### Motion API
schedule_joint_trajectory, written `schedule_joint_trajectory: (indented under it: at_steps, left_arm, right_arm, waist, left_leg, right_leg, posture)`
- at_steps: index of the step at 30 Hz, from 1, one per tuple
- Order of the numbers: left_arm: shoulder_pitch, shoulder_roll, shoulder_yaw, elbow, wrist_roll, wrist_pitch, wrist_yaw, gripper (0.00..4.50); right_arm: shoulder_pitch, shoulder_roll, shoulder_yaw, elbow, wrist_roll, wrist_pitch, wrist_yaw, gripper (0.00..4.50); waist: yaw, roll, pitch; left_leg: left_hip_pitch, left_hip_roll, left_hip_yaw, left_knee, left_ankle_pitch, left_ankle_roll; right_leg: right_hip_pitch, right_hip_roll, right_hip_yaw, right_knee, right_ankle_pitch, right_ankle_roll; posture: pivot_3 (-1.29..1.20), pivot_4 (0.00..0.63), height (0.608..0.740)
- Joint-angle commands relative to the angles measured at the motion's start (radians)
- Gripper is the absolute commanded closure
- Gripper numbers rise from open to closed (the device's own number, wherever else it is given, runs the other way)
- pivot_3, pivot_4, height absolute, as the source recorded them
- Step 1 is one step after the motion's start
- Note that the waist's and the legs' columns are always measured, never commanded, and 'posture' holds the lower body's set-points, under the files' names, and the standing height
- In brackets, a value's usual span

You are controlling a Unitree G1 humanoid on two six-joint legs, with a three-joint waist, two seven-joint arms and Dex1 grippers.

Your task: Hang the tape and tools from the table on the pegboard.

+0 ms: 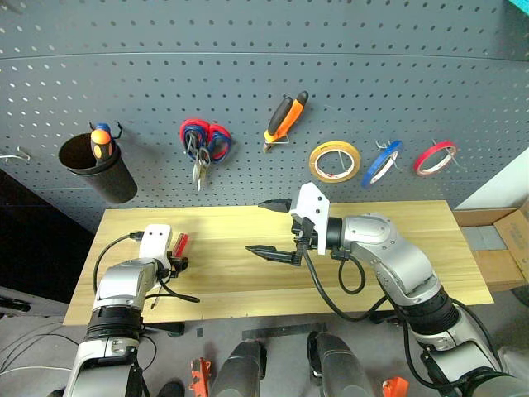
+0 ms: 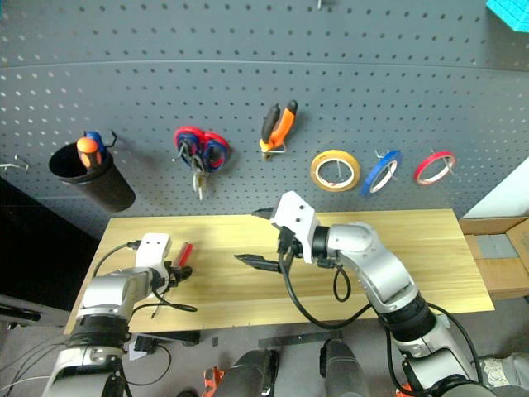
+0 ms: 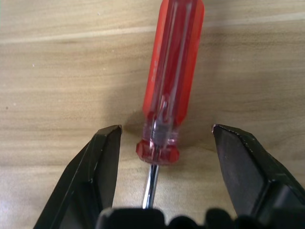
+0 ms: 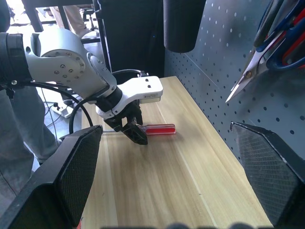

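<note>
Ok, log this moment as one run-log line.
left gripper: jaws open astride red-handled screwdriver on table | right gripper: jaws open, empty, above table

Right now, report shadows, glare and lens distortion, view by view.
Left wrist view: the screwdriver casts a soft shadow on the table, with streaks of glare along its clear red handle. Left eye view: the pegboard rows bow into curves, lens distortion. Right wrist view: the left gripper darkens the wood beneath it.
</note>
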State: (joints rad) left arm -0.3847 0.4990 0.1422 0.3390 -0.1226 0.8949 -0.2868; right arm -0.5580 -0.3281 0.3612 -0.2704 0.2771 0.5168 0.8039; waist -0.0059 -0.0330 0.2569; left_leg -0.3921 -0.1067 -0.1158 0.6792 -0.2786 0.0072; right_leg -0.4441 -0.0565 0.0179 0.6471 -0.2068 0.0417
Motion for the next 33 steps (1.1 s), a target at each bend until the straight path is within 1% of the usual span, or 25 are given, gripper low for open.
schedule_joint_trajectory:
  at_steps: [1,2,5,8,9,12,14,16,19,21,23,25,29,33]
  left_arm:
    - [0.005,0.02,0.001,0.009,0.025,-0.017,0.018,1.61]
    - [0.005,0.021,0.002,0.009,0.023,-0.006,0.013,1.77]
    - [0.023,0.028,0.002,-0.025,0.016,0.017,0.003,2.78]
    - [0.049,0.039,0.011,-0.078,0.015,-0.003,-0.001,3.73]
    - [0.064,0.046,0.013,-0.111,0.018,-0.013,-0.001,3.75]
    - [0.142,0.085,-0.014,-0.237,0.102,-0.134,0.054,3.75]
    - [0.196,0.076,0.021,-0.354,0.106,-0.254,0.075,3.75]
    - [0.242,0.033,0.081,-0.481,0.063,-0.421,0.075,3.75]
    - [0.287,-0.058,0.176,-0.677,-0.019,-0.573,0.088,3.75]
    - [0.317,-0.089,0.201,-0.754,0.0,-0.614,0.124,3.75]
    - [0.328,-0.114,0.22,-0.785,0.018,-0.7,0.15,3.75]
    - [0.293,-0.118,0.243,-0.823,0.01,-0.711,0.172,3.75]
    - [0.125,-0.071,0.274,-0.873,-0.06,-0.694,0.165,3.75]
    - [-0.014,0.012,0.32,-0.911,-0.162,-0.573,0.146,3.75]
  right_arm:
    - [-0.007,0.006,-0.013,-0.04,0.008,-0.001,-0.004,0.0]
    - [-0.008,0.007,-0.012,-0.039,0.008,-0.002,-0.002,0.0]
    - [-0.011,0.007,-0.014,-0.032,0.007,-0.006,-0.001,0.0]
    - [-0.015,0.007,-0.014,-0.027,0.006,-0.009,0.002,0.0]
    - [-0.017,0.007,-0.016,-0.026,0.007,-0.009,0.004,0.0]
    - [-0.026,0.01,-0.037,-0.031,0.033,-0.002,0.014,0.0]
    - [-0.035,0.013,-0.051,-0.032,0.049,-0.006,0.02,0.0]
    - [-0.044,0.017,-0.064,-0.035,0.072,-0.004,0.031,0.0]
    - [-0.062,0.016,-0.066,-0.041,0.092,-0.003,0.056,0.0]
    - [-0.076,0.02,-0.062,-0.031,0.087,-0.01,0.059,0.0]
    - [-0.086,0.024,-0.057,-0.017,0.077,-0.019,0.061,0.0]
    - [-0.097,0.033,-0.053,0.014,0.068,-0.035,0.066,0.0]
    - [-0.117,0.042,-0.037,0.058,0.057,-0.066,0.1,0.0]
    - [-0.126,0.045,-0.04,0.079,0.054,-0.079,0.11,0.0]
  waist:
    - [0.0,0.0,-0.001]
    - [0.0,0.0,-0.001]
    - [0.0,0.0,-0.002]
    - [-0.002,0.0,-0.003]
    - [-0.002,0.0,-0.003]
    - [-0.003,0.0,-0.003]
    - [-0.001,0.0,-0.003]
    - [0.002,-0.001,-0.003]
    - [0.011,-0.001,-0.003]
    - [0.011,-0.001,-0.006]
    - [0.009,-0.001,-0.007]
    - [0.009,-0.001,-0.007]
    - [0.022,-0.003,-0.009]
    - [0.028,-0.005,-0.01]
  left_leg:
    - [0.0,0.0,0.0,0.0,0.0,0.0]
    - [0.0,0.0,0.0,0.0,0.0,0.0]
    - [0.0,0.0,0.0,0.0,0.0,0.0]
    - [0.0,0.0,0.0,0.0,0.0,0.0]
    - [0.0,0.0,0.0,0.0,0.0,0.0]
    - [-0.001,0.0,0.0,0.0,0.0,0.0]
    - [-0.001,0.001,0.0,0.0,0.0,0.0]
    - [-0.002,0.0,0.001,0.0,0.0,0.0]
    - [-0.003,0.001,0.0,0.0,0.0,0.0]
    - [-0.004,0.001,0.001,0.0,0.0,0.0]
    - [-0.003,0.001,0.002,0.0,0.0,0.0]
    - [-0.002,0.001,0.003,-0.001,0.0,0.0]
    - [-0.002,0.002,0.002,0.0,0.0,0.0]
    - [-0.002,0.001,0.003,0.001,0.0,-0.001]
  right_leg:
    - [0.0,0.0,0.0,0.0,0.0,0.0]
    - [0.0,0.0,0.0,0.0,0.0,0.0]
    - [0.0,0.0,0.0,0.0,0.0,0.0]
    - [0.0,0.0,0.0,0.0,0.0,0.0]
    - [0.0,0.0,0.0,0.0,0.0,0.0]
    - [-0.001,0.0,0.0,0.0,0.0,0.0]
    - [-0.002,0.0,0.0,0.0,0.0,0.0]
    - [-0.002,0.0,0.0,-0.001,0.001,-0.001]
    - [-0.002,-0.001,-0.001,-0.003,0.001,-0.002]
    - [-0.002,-0.001,-0.001,-0.002,0.001,-0.002]
    - [-0.002,-0.001,-0.001,-0.002,0.001,-0.002]
    - [-0.002,-0.001,-0.001,-0.001,0.001,-0.002]
    - [-0.002,0.0,-0.002,-0.001,0.002,-0.004]
    - [-0.001,0.0,-0.002,-0.002,0.002,-0.003]
  posture:
    - [-0.01,0.207,0.74]
    - [-0.01,0.206,0.74]
    - [-0.01,0.206,0.74]
    - [-0.01,0.206,0.74]
    - [-0.01,0.207,0.74]
    - [0.0,0.208,0.74]
    - [0.0,0.207,0.74]
    - [0.01,0.205,0.74]
    - [0.03,0.201,0.74]
    - [0.04,0.199,0.74]
    - [0.05,0.198,0.74]
    - [0.08,0.194,0.74]
    - [0.08,0.189,0.74]
    - [0.08,0.188,0.74]
